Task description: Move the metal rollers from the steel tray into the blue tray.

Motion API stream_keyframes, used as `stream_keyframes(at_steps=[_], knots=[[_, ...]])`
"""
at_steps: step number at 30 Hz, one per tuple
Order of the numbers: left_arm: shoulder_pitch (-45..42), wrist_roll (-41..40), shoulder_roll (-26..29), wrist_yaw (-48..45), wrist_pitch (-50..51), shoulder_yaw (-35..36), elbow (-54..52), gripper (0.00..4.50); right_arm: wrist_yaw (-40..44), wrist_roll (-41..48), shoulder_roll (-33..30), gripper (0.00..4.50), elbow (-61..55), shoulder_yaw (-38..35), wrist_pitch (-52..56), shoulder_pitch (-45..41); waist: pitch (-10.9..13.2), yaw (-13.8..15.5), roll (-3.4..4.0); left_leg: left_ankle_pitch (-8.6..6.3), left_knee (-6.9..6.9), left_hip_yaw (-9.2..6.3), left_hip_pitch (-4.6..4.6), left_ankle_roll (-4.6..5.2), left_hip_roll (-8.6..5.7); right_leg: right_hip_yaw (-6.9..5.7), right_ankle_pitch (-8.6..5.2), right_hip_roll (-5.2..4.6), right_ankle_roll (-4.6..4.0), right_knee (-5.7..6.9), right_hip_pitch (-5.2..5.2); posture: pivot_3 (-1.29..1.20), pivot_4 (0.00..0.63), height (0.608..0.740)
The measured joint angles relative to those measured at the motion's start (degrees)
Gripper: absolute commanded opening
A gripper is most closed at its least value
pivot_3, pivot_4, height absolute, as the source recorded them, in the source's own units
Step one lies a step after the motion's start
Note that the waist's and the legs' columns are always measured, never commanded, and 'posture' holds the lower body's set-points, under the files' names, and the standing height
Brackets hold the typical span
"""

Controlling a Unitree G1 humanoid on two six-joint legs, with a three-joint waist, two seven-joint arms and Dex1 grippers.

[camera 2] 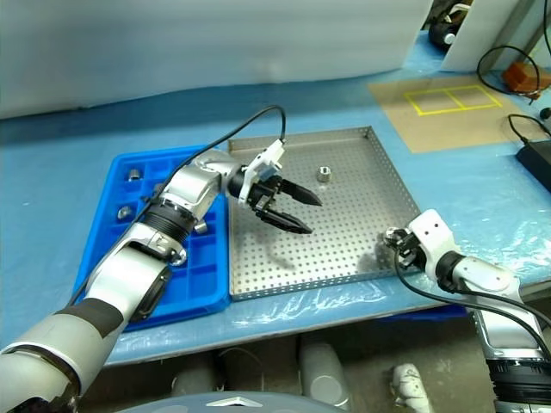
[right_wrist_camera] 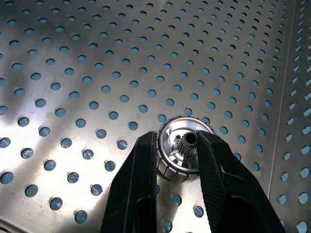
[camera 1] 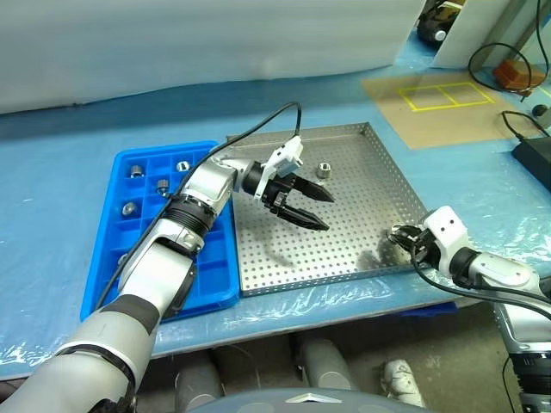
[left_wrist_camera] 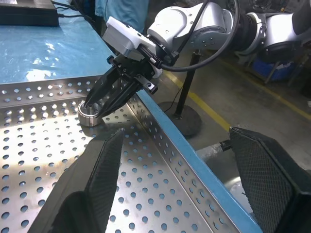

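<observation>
We see the steel tray (camera 1: 344, 249) beside the blue tray (camera 1: 215, 275), whose cells already hold several rollers. Our right gripper (right_wrist_camera: 177, 160) is clamped on a roller (right_wrist_camera: 184, 150) at the steel tray's near right corner; next we judge a lift and carry. Our left gripper (camera 1: 306, 206) hangs spread and empty. Another roller (camera 1: 325, 170) waits. The arm hides some cells.

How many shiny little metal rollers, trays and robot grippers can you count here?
Small silver metal rollers on the perforated steel tray: 2 (one loose, one held by the right gripper)
Rollers in the blue plastic grid tray: 4 plainly seen; the arm hides some cells
Trays: 2
Grippers: 2, counting the left gripper
Total: 10
</observation>
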Motion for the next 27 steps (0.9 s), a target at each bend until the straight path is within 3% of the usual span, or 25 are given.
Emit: stream_keyframes(at_steps=[3, 8, 14, 22, 27], knots=[[0.0, 0.0, 0.0, 0.0, 0.0, 0.0, -0.2, 3.66, 0.2, 0.9, 0.0, 0.78, -1.6, 0.4, 2.9, -1.0, 0.0, -0.2, 0.04, 0.00, -0.05, 0.00, -0.16, 0.00, -0.05, 0.05, 0.00, -0.01, 0.00, 0.00, -0.27, -0.47, 0.150, 0.740], [0.0, 0.0, -0.4, 0.3, 0.0, 0.2, -0.2, 3.66, 6.8, 8.4, -5.5, 0.78, -9.2, 0.8, 12.3, -10.1, 0.3, 0.1, 0.98, -0.08, -0.15, 0.00, -0.34, 0.15, -0.43, 0.30, 0.83, -0.24, -0.38, 0.15, -0.47, -0.47, 0.150, 0.740], [0.9, 0.0, -0.7, 1.2, 0.0, 1.1, -0.4, 3.66, 11.2, 10.8, -11.2, 0.78, -9.2, 1.4, 15.3, -17.7, 0.3, 2.4, 1.01, 0.02, -0.76, -0.02, -0.43, 0.37, -0.33, 0.16, 0.78, -0.14, -0.31, -0.09, -0.53, -0.45, 0.150, 0.740], [0.7, -0.6, 2.3, 3.6, 1.8, 4.9, -1.8, 3.66, 11.3, 14.9, -7.5, 0.78, -13.6, 7.7, 19.1, -24.1, 0.3, 5.0, 1.02, 0.03, -0.73, 0.01, -0.40, 0.34, -0.31, 0.16, 0.79, -0.14, -0.32, 0.06, -0.59, -0.36, 0.150, 0.740], [-0.5, -1.6, 11.8, 5.3, 5.0, 10.4, -2.2, 3.66, 11.1, 14.0, -2.8, 0.78, -10.9, 13.9, 17.2, -27.2, 0.4, 6.4, 1.01, 0.11, -0.66, 0.02, -0.04, -0.21, -0.30, 0.23, 0.79, -0.13, -0.32, 0.52, -0.57, -0.22, 0.150, 0.740]])
